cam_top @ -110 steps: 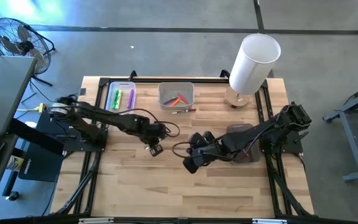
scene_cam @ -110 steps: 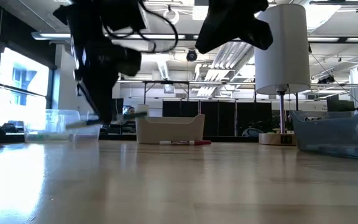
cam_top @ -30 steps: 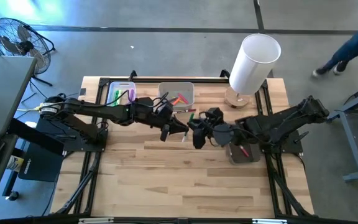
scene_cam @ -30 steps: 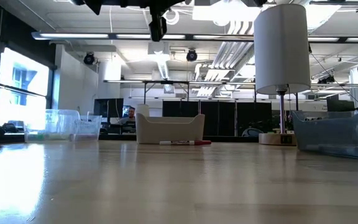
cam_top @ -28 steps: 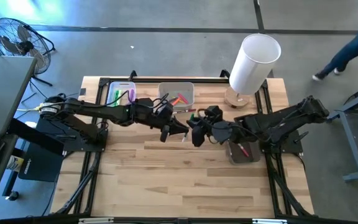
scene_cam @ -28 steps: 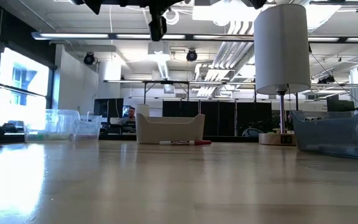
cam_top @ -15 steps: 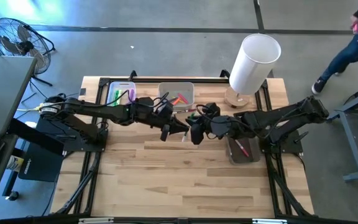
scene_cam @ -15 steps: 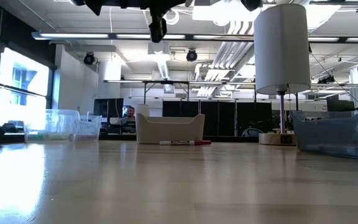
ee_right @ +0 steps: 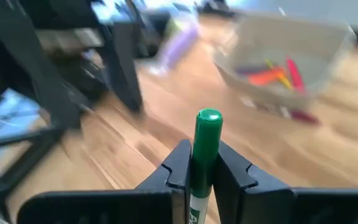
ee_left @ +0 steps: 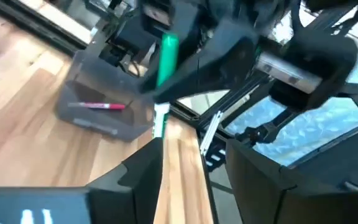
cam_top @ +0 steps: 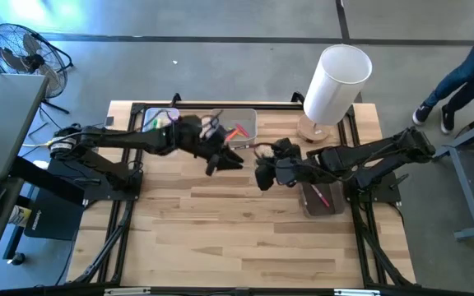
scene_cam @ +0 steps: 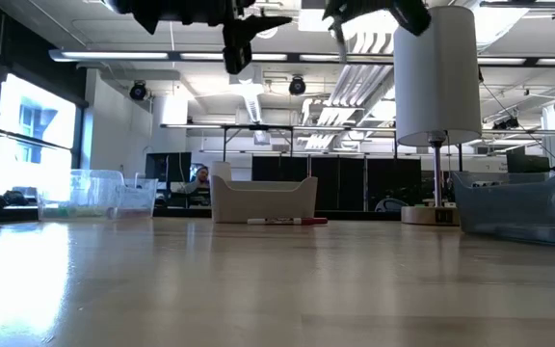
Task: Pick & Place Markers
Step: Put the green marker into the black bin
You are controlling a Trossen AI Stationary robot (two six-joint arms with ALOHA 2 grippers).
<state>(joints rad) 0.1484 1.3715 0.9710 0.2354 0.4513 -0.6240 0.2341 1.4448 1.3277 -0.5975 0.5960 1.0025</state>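
A marker with a green cap (ee_right: pixel 208 127) and a white body (ee_left: pixel 160 119) hangs in the air over the middle of the table. My right gripper (ee_right: pixel 204 167), also seen from above (cam_top: pixel 263 174), is shut on it. My left gripper (ee_left: pixel 188 163) stands open just to the marker's left (cam_top: pixel 225 160), with nothing between its fingers. More markers lie in a clear bin (cam_top: pixel 160 125) and a middle bin (cam_top: pixel 234 123) at the far edge. A red-capped marker (scene_cam: pixel 287 221) lies flat on the table before the middle bin. My right gripper pinches the marker between its two fingers (ee_right: pixel 178 169) where the green cap meets the white body (ee_right: pixel 197 194). The fingers come from the table's right, slanting down. The marker is lifted clear and stands roughly upright, cap end up and white body below.
A grey bin (cam_top: pixel 319 199) at the right holds a red marker (ee_left: pixel 97 106). A tall white lamp (cam_top: pixel 336 78) stands at the far right corner. Bare wood stretches across the near half of the table. A person walks on the floor beyond the right edge (cam_top: pixel 467 74).
My left gripper has let go of the marker and is still over the middle of the table. The marker stays in the air in my right gripper, which has tipped a little downward.
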